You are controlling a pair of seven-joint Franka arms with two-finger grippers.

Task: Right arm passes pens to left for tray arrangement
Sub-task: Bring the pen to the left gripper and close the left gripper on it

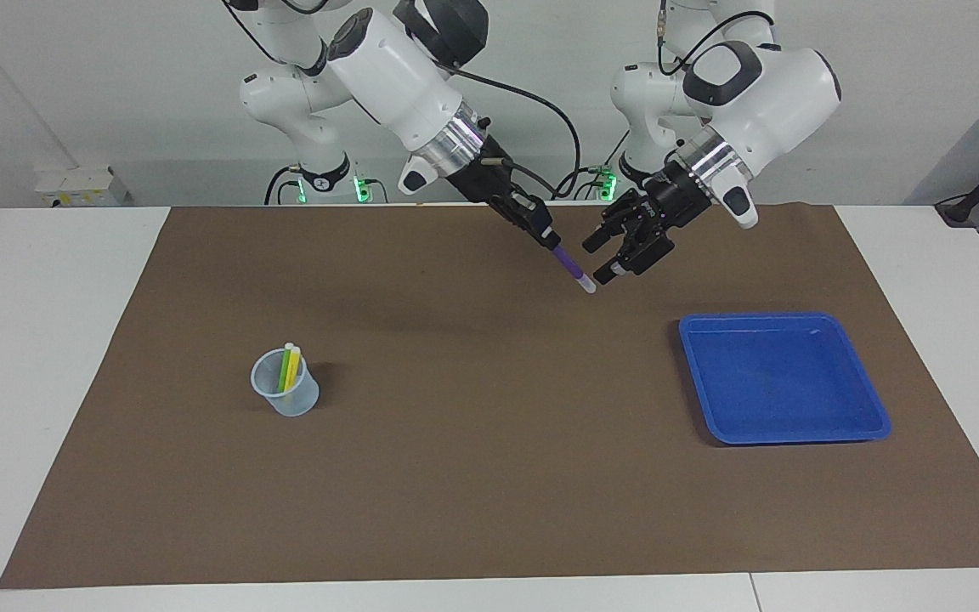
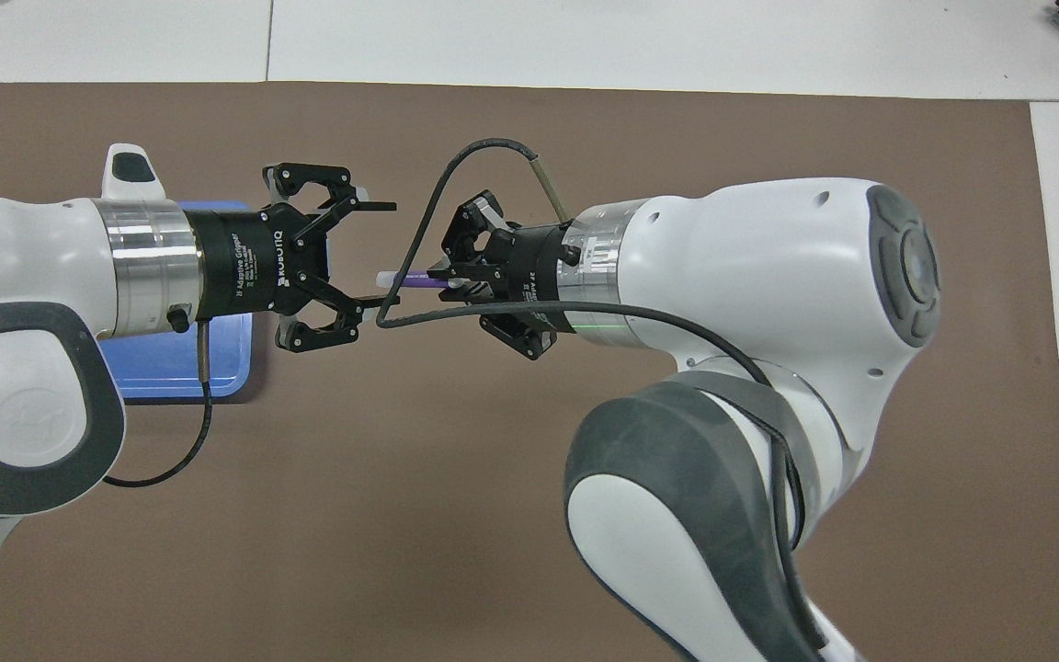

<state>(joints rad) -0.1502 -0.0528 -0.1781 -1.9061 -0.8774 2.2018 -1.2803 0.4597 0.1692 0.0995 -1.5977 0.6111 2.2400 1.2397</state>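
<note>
My right gripper point(image 1: 549, 240) point(image 2: 445, 277) is shut on the purple pen point(image 1: 571, 269) point(image 2: 419, 280). It holds the pen in the air over the mat, white tip slanting down toward the left arm's end. My left gripper point(image 1: 598, 260) point(image 2: 385, 254) is open, one finger on each side of that white tip, with gaps still showing. The green pen point(image 1: 285, 367) and the yellow pen point(image 1: 293, 365) stand in a translucent cup point(image 1: 285, 393) toward the right arm's end. The blue tray point(image 1: 783, 382) point(image 2: 171, 368) lies empty toward the left arm's end, partly covered by the left arm in the overhead view.
A brown mat point(image 1: 472, 442) covers most of the white table. In the overhead view the right arm hides the cup. A black cable point(image 2: 456, 165) loops off the right wrist close to the left gripper's fingers.
</note>
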